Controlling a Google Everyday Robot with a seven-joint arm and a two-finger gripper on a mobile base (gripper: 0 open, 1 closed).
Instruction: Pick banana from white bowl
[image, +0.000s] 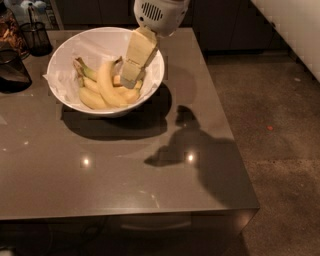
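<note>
A large white bowl (70, 97) lined with crumpled white paper stands on the far left part of the grey table (125, 170). Several yellow bananas (107, 87) with green stems lie in it. My gripper (129, 80) hangs from the white arm head at the top of the camera view, reaching down over the bowl's right side, its tip just above the right ends of the bananas. It holds nothing that I can see.
A dark wire-mesh cup (36, 37) stands at the far left corner behind the bowl. A dark glass vessel (12, 72) sits at the left edge. The table's right edge drops to a speckled floor (280, 150).
</note>
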